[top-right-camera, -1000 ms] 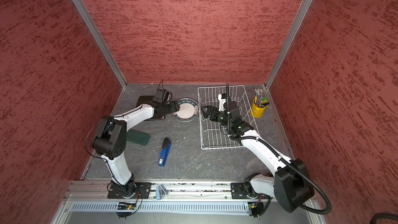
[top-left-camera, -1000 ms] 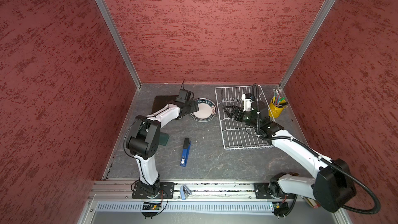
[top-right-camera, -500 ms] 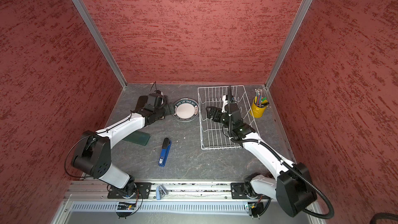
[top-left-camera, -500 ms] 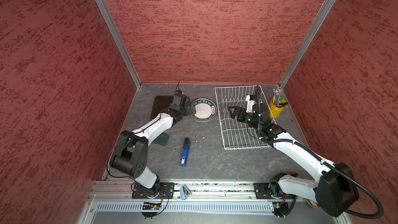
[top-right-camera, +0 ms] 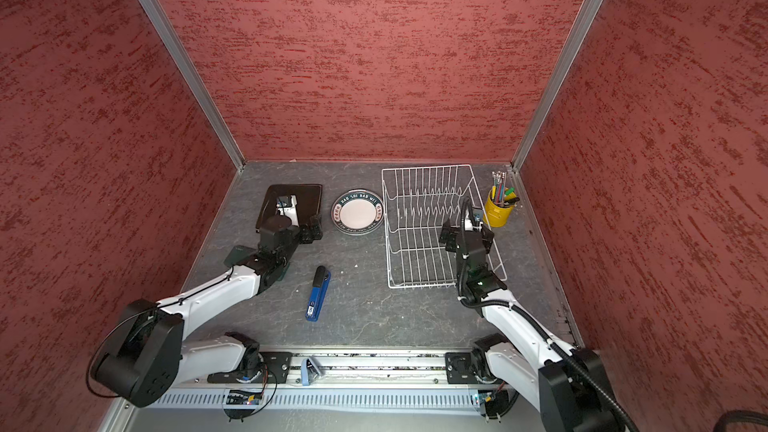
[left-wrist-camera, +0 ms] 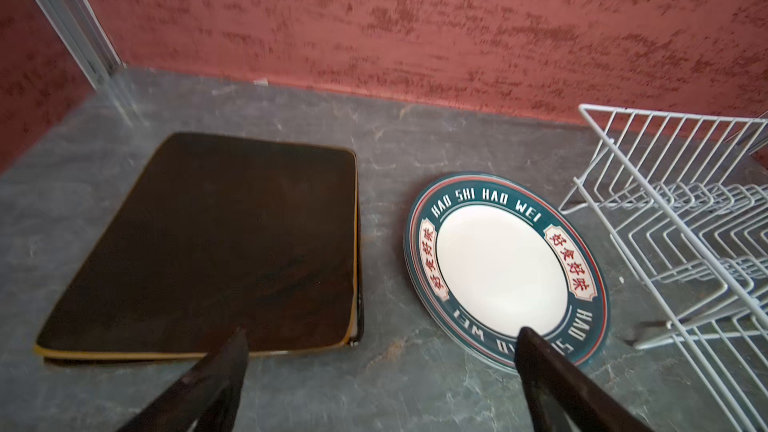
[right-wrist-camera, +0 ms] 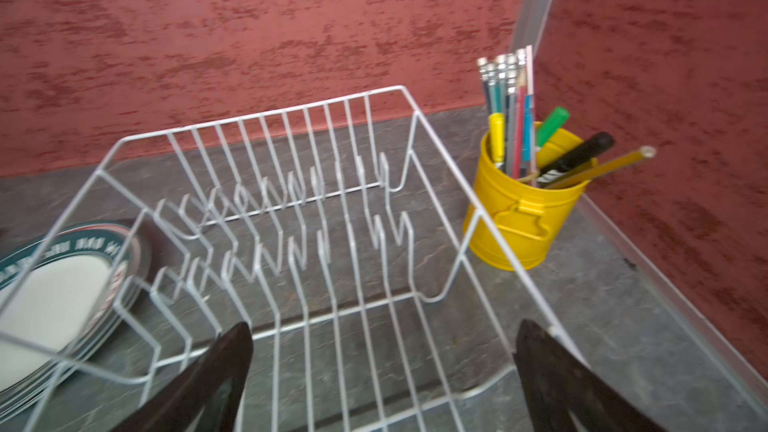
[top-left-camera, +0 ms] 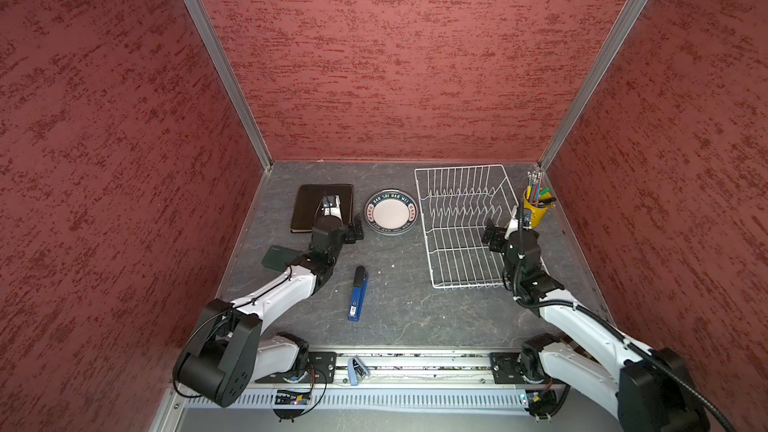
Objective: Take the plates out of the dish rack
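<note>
White wire, bare prongs: in both top views the dish rack (top-left-camera: 461, 238) stands at the far right of the bench (top-left-camera: 399, 284) with no plate in any slot. Round plates (top-left-camera: 390, 213) lie flat and stacked just left of it. Square plates (top-left-camera: 309, 205) lie dark back up at the far left, near the corner. Left end effector (top-left-camera: 356, 229) hangs between the two stacks on their near side, jaws spread, nothing in them. Right end effector (top-left-camera: 490, 238) sits over the rack's right half, likewise spread and empty.

Left wrist view: fingers (left-wrist-camera: 216, 376) wide apart above bare bench. One tip is by the near edge of the square stack, the other over the near rim of the round stack; no contact evident. Two square edges show; round count unclear.

Right wrist view: fingers (right-wrist-camera: 212, 380) splayed over the rack floor, wires between them, none gripped. Round stack shows through the rack's left wall, outside it.

Judgement: unloading looks finished. Next move calls for no grasp, only lifting both arms clear without nudging a stack or snagging a wire.
</note>
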`<control>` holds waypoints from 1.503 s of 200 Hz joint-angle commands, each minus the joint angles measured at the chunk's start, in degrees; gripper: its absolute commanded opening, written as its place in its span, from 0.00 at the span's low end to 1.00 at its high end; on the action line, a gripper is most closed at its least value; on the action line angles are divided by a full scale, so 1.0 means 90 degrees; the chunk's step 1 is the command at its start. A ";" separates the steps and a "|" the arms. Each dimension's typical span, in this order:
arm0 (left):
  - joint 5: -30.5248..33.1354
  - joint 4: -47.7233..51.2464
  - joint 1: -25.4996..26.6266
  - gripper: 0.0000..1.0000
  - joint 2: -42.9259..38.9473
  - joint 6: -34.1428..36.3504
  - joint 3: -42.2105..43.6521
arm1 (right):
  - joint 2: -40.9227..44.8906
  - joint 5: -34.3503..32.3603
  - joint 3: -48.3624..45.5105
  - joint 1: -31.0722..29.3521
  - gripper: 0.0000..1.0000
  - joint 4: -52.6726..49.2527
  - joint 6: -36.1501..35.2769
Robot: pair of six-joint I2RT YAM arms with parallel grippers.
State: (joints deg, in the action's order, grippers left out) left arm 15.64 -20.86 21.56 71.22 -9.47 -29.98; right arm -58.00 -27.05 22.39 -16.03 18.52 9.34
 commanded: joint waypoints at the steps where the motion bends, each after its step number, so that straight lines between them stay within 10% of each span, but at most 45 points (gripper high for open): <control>1: 0.0372 -0.1238 0.0007 0.99 -0.0166 0.0701 0.0200 | -0.0232 -0.0260 -0.0268 0.0421 0.99 0.1345 -0.0342; 139: 0.1453 -0.4061 -0.0193 1.00 0.0141 0.2714 0.1426 | -0.2771 0.0355 -0.1365 0.1401 0.99 0.6231 -0.0977; 218: 0.0218 -0.4051 -0.1501 0.99 -0.0775 0.1405 0.2492 | -0.3117 0.1163 -0.1505 0.1442 0.99 0.6634 -0.1154; 300: -0.0200 -0.5619 -0.1718 0.99 0.0829 0.1587 0.2521 | -0.3500 0.1152 -0.1327 0.1469 0.99 0.6656 -0.1168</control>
State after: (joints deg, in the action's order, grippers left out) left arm 16.27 -63.07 6.59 73.56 4.36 -7.18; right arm -87.92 -15.70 9.91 -3.27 82.04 -0.49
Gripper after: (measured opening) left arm 0.994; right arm 0.989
